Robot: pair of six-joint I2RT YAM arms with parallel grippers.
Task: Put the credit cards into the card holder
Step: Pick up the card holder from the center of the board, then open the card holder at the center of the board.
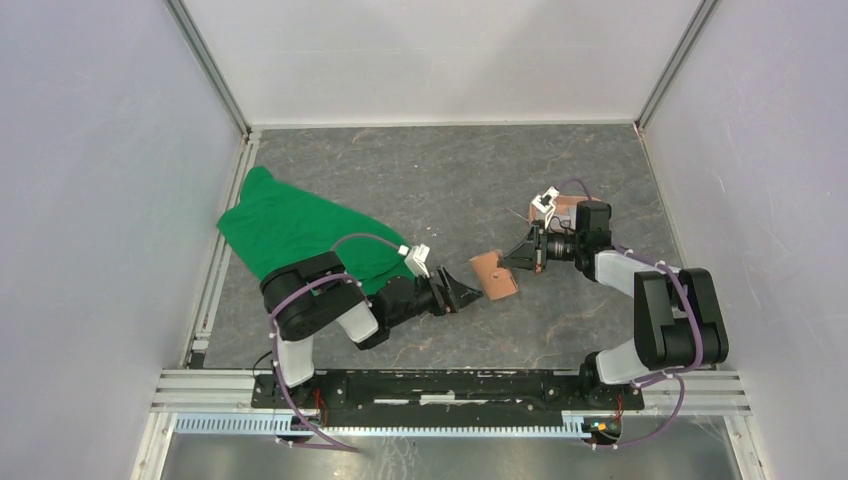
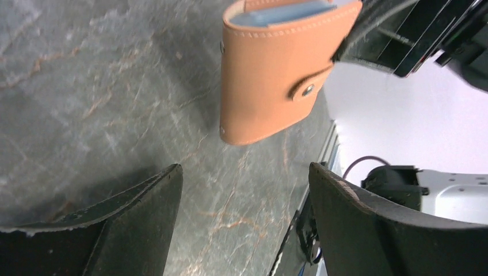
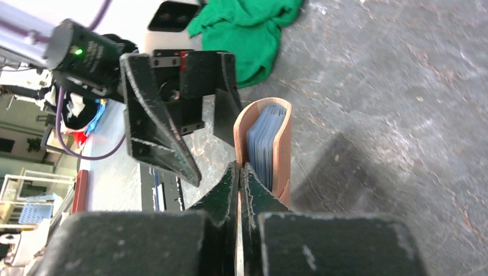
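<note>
Grey marbled table; green cloth lying at left.

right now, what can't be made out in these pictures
- Credit cards: none shows loose in any view. In the right wrist view the card holder's blue-grey pockets stand edge-on, so their contents stay hidden.
- Card holder's upper edge: cut off by the top of the left wrist view.
- Pinkish thing beyond the right arm, top view: mostly covered by that arm, too small to name.

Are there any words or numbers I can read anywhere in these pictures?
No readable text anywhere.
The card holder shows only stitching and a snap, no brand.
The green cloth is plain.
The clutter at the left of the right wrist view is too blurred to read.
</note>
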